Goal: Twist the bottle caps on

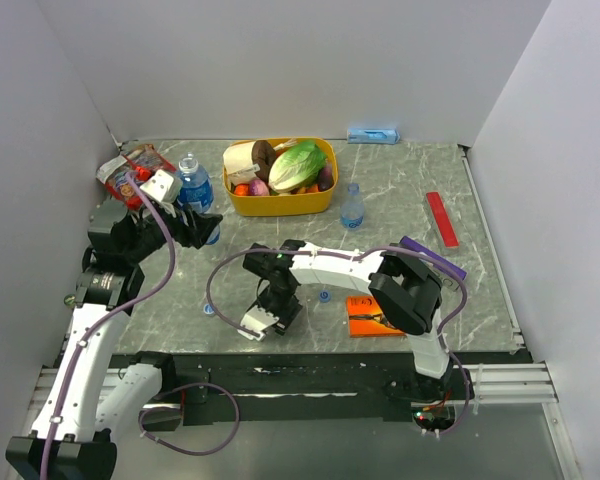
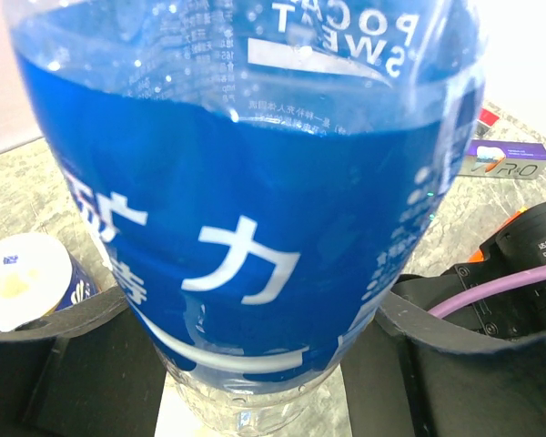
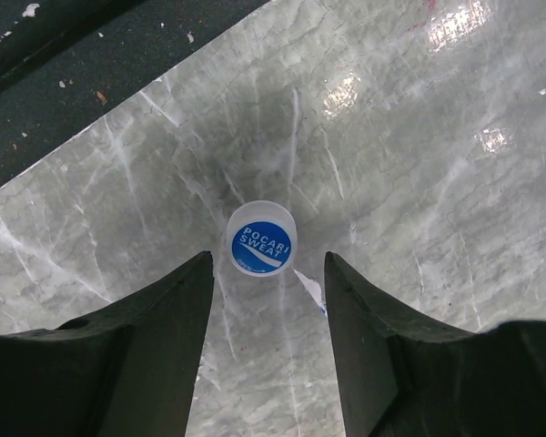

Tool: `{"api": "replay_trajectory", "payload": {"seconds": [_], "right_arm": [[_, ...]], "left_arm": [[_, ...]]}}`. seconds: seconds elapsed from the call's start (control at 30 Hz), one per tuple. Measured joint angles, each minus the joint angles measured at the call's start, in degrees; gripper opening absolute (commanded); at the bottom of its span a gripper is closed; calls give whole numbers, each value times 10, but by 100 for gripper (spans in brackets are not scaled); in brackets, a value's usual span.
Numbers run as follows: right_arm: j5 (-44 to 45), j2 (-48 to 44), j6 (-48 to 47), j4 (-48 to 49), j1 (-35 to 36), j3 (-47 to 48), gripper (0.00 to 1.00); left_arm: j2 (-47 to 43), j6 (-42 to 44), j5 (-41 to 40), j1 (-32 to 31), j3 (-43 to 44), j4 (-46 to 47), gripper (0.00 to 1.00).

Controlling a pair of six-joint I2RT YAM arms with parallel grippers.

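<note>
Left gripper [image 1: 201, 224] clamped on bottle [image 2: 255, 237], just left of yellow tub [image 1: 280, 205]. Right gripper [image 3: 268, 261] jaws part-open, straddling cap [image 3: 262, 238] in front of tub (no contact). Risk: an off-centre pinch could squirt the cap across the slick table [image 3: 437, 137].

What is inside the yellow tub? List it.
The yellow tub holds food: a green leafy vegetable, a pale piece, a brown piece, an orange bit and a purple bit. Anything beneath the leafy vegetable is covered, and the tub's floor is hidden.
</note>
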Motion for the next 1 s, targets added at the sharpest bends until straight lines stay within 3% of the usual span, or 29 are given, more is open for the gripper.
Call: {"api": "replay_trajectory", "payload": {"seconds": [0.5, 1.0], "right_arm": [[-11, 0, 30, 11, 8, -12, 49], [-9, 0, 45, 20, 9, -12, 48]], "left_arm": [[0, -5, 2, 3, -18, 3, 6], [3, -5, 9, 5, -26, 10, 7]]}}
